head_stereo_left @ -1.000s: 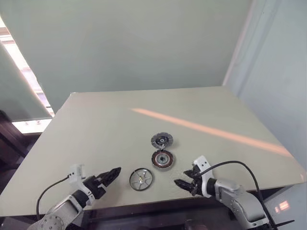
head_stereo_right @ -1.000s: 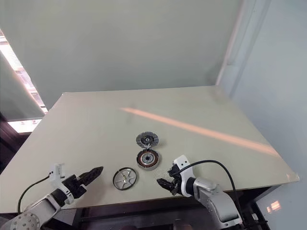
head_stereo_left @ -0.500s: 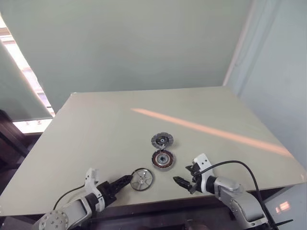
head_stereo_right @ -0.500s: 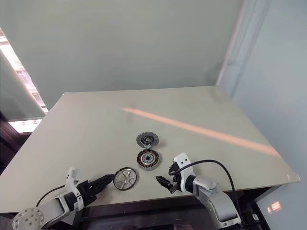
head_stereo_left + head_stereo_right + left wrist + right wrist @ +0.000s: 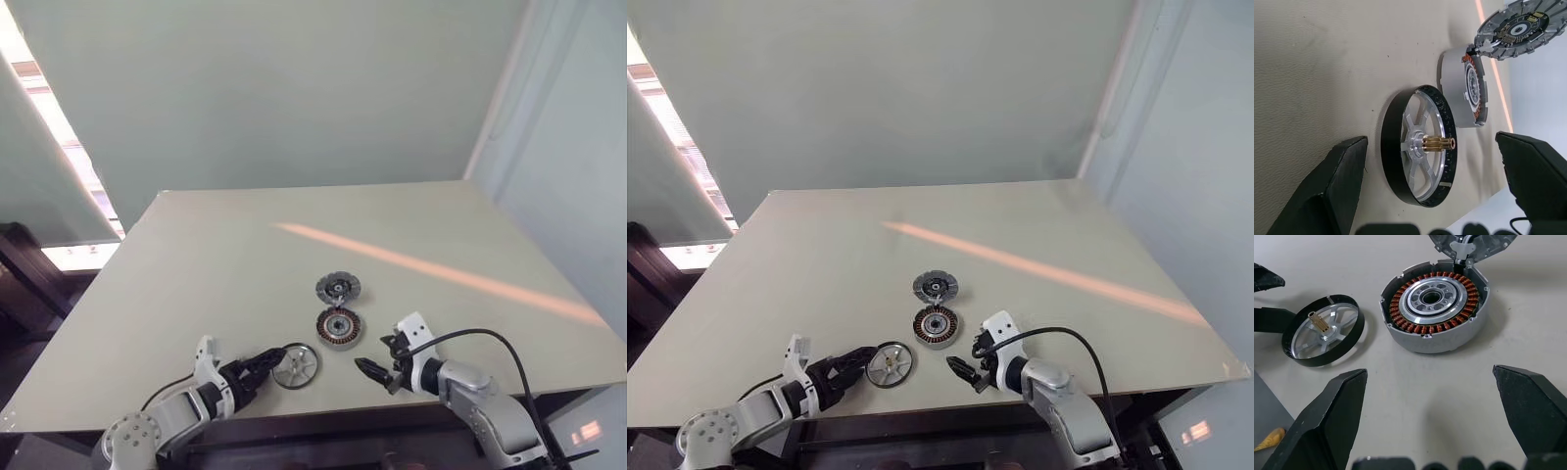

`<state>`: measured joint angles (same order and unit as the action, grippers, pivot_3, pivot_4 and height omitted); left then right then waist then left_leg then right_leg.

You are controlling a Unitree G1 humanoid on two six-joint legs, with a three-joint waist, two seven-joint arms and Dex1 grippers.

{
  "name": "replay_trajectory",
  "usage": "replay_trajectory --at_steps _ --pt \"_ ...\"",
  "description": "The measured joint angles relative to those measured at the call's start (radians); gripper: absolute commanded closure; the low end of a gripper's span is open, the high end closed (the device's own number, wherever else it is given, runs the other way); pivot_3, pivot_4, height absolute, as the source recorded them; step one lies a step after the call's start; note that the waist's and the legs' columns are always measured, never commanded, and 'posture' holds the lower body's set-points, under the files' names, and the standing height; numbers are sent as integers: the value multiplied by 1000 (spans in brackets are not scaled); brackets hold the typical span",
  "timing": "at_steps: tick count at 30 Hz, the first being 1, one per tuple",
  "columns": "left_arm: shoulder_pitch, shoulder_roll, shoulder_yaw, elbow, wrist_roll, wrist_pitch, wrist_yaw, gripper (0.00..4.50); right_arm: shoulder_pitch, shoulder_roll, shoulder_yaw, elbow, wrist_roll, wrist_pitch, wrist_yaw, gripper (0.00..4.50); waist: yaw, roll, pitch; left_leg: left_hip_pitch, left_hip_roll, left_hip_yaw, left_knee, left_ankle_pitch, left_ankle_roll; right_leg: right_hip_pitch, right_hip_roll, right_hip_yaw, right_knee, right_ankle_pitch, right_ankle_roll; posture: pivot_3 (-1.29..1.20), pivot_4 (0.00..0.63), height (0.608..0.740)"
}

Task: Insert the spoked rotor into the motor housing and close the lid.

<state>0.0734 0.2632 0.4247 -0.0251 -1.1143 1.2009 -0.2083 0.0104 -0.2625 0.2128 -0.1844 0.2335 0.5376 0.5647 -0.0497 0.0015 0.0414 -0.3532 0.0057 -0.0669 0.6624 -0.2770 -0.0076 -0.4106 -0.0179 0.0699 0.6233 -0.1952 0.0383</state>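
Note:
The spoked rotor [image 5: 295, 365], a silver wheel in a dark rim with a brass shaft [image 5: 1439, 143] sticking up, lies flat near the table's front edge. My left gripper [image 5: 266, 361] is open just left of it, fingertips reaching either side of its rim without a grip; the left wrist view shows the rotor [image 5: 1422, 146] between the spread fingers [image 5: 1342, 176]. The motor housing [image 5: 338, 327], with copper windings [image 5: 1435, 303], sits behind and to the right. The toothed lid [image 5: 338, 288] lies open beyond it, touching its far edge. My right gripper [image 5: 375, 358] is open and empty, right of the housing.
Everything rests on a pale beige table [image 5: 196, 264] crossed by an orange streak of light [image 5: 441, 274]. Its front edge runs right under both grippers. A grey-green wall stands behind and a bright window sits at the far left.
My left gripper has moved right along the front edge, from well clear of the rotor to its rim, and has rolled. The right arm has stayed put. The camera view has shifted slightly.

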Motion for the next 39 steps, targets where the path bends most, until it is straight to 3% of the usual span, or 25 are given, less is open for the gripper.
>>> replay_trajectory --at_steps 5,11,15,17,22,32,36,39 --pt "40 -8 6 0 16 -84 -76 0 26 39 -60 -28 146 191 4 9 0 -1 0 -2 2 -1 -1 0 0 -1 1 -1 1 0 0 0 0 740" --pt "47 11 51 0 26 -198 -136 0 30 180 -201 -66 420 502 -58 9 -3 -2 0 -7 5 1 -1 0 0 -10 3 -2 2 0 -1 0 0 740" --pt "44 -4 101 -14 37 -328 -166 0 -30 328 -248 -15 484 606 -169 9 -4 -3 0 -9 5 1 -2 0 0 -12 2 -2 2 0 -1 0 0 740" --pt "38 4 109 -16 45 -371 -180 0 -60 345 -244 30 500 637 -213 9 -2 -3 0 -10 4 1 -2 0 0 -12 2 -2 1 0 -1 0 0 740" --pt "50 8 115 -18 63 -423 -181 0 -97 347 -276 137 513 663 -280 9 -2 -4 0 -11 3 2 -2 -1 1 -12 1 -1 0 0 -1 0 0 740" --pt "83 -1 86 -56 79 -436 -178 0 -163 347 -214 213 518 635 -303 9 -41 -4 0 -8 6 2 -2 -1 1 -10 3 -2 2 0 -1 0 0 740" --pt "133 50 14 -61 115 -383 -202 0 -168 336 -129 207 461 562 -276 9 -54 -3 0 -9 6 2 -3 -1 1 -11 3 -2 2 0 -1 0 0 740" --pt "142 49 -7 -61 110 -338 -204 0 -161 248 -26 161 388 473 -208 9 -50 -3 0 -10 5 1 -2 -1 1 -12 2 -2 1 0 -1 0 0 740"
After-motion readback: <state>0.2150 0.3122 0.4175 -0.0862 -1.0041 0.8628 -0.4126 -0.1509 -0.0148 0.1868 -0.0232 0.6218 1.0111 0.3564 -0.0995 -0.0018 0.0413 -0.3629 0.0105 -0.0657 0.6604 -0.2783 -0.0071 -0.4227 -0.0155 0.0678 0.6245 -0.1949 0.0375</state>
